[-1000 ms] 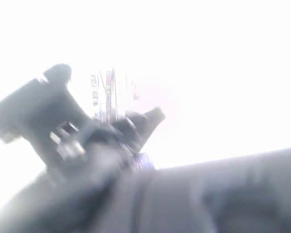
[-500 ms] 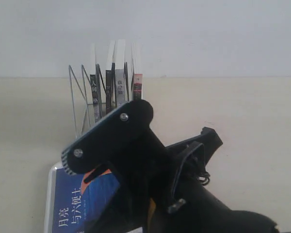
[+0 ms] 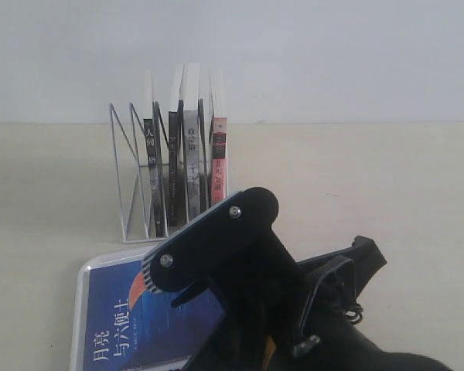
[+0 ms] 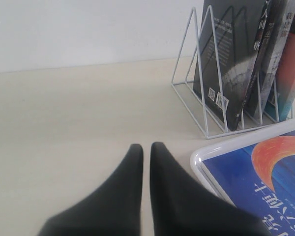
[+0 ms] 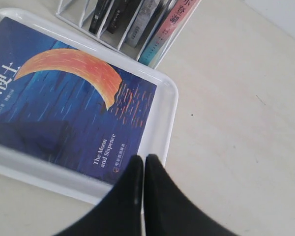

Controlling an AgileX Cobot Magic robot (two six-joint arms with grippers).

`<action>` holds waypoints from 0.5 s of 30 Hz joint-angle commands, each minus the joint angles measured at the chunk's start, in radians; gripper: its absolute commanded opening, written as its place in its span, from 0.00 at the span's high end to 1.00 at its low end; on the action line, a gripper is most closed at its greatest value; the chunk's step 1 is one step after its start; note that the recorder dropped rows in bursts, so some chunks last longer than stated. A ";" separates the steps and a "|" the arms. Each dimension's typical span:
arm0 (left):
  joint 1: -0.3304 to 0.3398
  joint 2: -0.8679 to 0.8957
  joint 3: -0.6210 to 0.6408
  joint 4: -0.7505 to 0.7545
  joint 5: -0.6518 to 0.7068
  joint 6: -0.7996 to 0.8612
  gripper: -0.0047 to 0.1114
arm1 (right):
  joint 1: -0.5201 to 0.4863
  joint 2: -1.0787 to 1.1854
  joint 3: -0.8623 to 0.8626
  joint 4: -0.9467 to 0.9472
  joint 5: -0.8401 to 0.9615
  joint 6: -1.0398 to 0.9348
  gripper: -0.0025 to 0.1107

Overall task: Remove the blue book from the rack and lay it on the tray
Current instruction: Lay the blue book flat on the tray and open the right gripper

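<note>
Since half a second ago the right arm (image 3: 240,263) has slid down and to the right in the exterior view, uncovering the foot of the rack (image 3: 127,178) and more of the blue cover below it. Farthest left, the left gripper (image 4: 146,147) hangs low over bare table (image 4: 64,113), its jaws pressed together with only a thin slit between them and nothing held; it sits just beside the corner of the tray (image 4: 199,160), apart from it, which looks like a parked pose kept out of the working arm's way. Next comes the tray itself, with the blue book (image 3: 131,325) lying flat inside the rim, cover up, orange crescent and white title showing, so the placing seems done. The tray lies just in front of the rack, probably to keep the carry short. Behind it the white wire rack stands upright with its leftmost slots empty, while the black-spined book (image 3: 151,174), its neighbours and the pink-spined book (image 3: 219,158) lean in the right-hand slots, held up by the dividers. Farthest right, the right gripper (image 5: 143,160) has its jaws closed on nothing, the tips above the tray's rim near the book's corner; whether they touch it I cannot tell. That empty closed pose reads as a release and retreat.
</note>
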 commanded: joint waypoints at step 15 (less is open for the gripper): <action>0.004 -0.003 0.003 0.001 0.001 -0.007 0.92 | 0.000 -0.012 0.003 0.002 -0.003 0.003 0.98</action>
